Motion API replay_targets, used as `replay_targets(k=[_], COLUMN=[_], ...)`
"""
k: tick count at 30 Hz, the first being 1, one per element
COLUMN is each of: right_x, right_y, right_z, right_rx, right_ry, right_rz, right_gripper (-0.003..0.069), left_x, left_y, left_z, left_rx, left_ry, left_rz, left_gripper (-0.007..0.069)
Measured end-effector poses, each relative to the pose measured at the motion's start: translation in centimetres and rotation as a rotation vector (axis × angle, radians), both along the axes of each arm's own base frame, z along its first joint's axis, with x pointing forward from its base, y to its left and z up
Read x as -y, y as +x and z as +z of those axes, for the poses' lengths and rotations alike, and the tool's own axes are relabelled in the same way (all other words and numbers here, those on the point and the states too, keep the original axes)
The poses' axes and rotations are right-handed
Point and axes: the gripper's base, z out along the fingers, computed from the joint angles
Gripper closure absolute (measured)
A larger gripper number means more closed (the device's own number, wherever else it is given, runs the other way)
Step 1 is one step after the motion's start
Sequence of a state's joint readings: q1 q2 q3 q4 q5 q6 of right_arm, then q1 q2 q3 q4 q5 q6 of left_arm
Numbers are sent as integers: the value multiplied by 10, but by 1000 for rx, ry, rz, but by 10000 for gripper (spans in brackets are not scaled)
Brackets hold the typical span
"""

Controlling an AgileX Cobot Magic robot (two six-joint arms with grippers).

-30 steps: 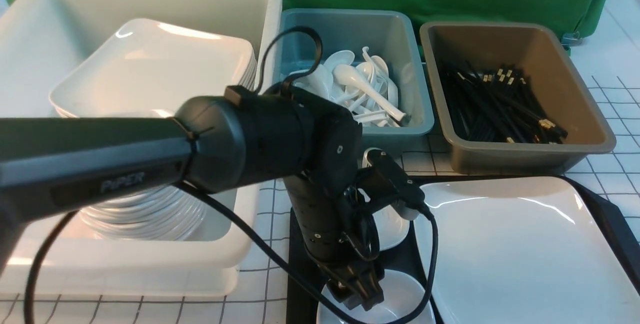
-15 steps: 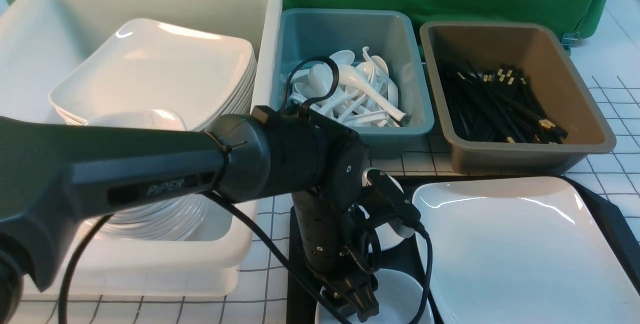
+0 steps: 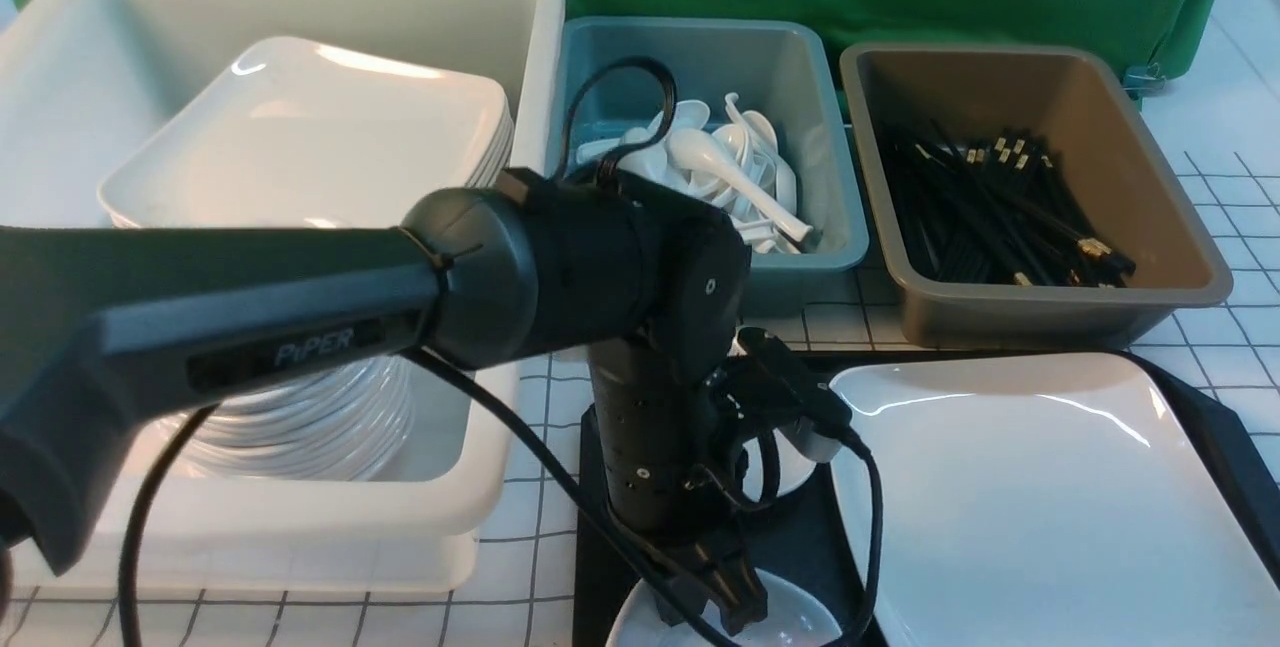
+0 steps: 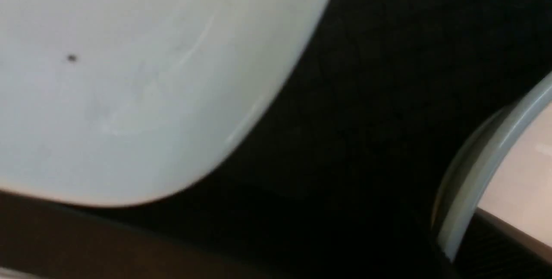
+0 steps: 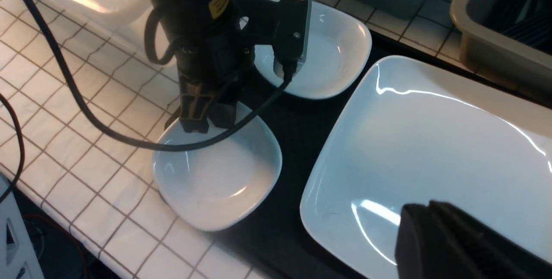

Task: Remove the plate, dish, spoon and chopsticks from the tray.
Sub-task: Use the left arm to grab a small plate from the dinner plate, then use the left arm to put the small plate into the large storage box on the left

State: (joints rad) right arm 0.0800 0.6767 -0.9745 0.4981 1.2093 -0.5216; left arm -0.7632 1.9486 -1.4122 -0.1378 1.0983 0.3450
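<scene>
The left gripper stands over the near dish, its jaws pinching the rim. This dish lies at the edge of the tray, partly over the counter. The plate rests on the tray beside it, with the far dish behind. The right gripper shows only as a dark part; its jaws are shut.

Bright overhead light lit the scene evenly and left white glare streaks on the glossy plate. The left wrist view was somewhat blurred, the dish still plain against black; the other views were slightly soft.
</scene>
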Motion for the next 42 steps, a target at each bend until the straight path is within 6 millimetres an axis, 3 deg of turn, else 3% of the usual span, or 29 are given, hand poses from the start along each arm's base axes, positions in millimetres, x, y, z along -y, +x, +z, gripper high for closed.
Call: replay_targets(k=[3,8,10,11,13,16,18,19,22,25,26,28,29,30,32,33,34,35,42], right_x=[-1,-3,-4,-6,-8,-15,-20,-23,-33,-50,-52,-73,-81,-81,-105,-107,-123,-129,-163], right_y=[0,1,2,5,8,18,27,34,48,61,63,76,79,81,90,92,96,98,109], right_z=[3,19,23,33,40,53,62,65,70,68,67,62,60,59,52,50,47,45,41], right_rx=[8,48,60,80,91,116,124,119,104,58,50,7,-4,-8,-33,-38,-41,-40,-49], right_ry=[16,23,25,40,59,112,151,167,174,173,172,158,146,143,88,78,44,29,0], right_rz=[9,36,45,61,81,147,190,210,271,360,372,426,439,433,463,459,477,485,538], right_gripper=[655,655,655,655,655,655,655,655,655,655,655,655,655,655,655,655,655,655,655], left_x=[4,6,4,-2,-11,-35,-65,-90,-145,-195,-199,-239,-253,-253,-287,-289,-303,-307,-315], left_y=[4,4,4,2,2,3,7,8,12,12,10,10,9,9,6,6,4,4,3], left_z=[30,87,100,121,140,171,194,211,233,238,239,229,225,223,198,196,176,168,120], left_rx=[51,150,163,179,197,243,285,321,378,398,402,406,413,404,365,360,319,312,295], left_ry=[-49,-173,-203,-246,-291,-356,-407,-448,-514,-565,-570,-596,-602,-603,-600,-602,-607,-607,-612], left_rz=[0,12,21,49,78,134,215,282,452,625,637,796,857,860,1022,1033,1123,1153,1307], left_gripper=[602,609,609,609,609,609,609,609,609,609,609,609,609,609,609,609,609,609,609])
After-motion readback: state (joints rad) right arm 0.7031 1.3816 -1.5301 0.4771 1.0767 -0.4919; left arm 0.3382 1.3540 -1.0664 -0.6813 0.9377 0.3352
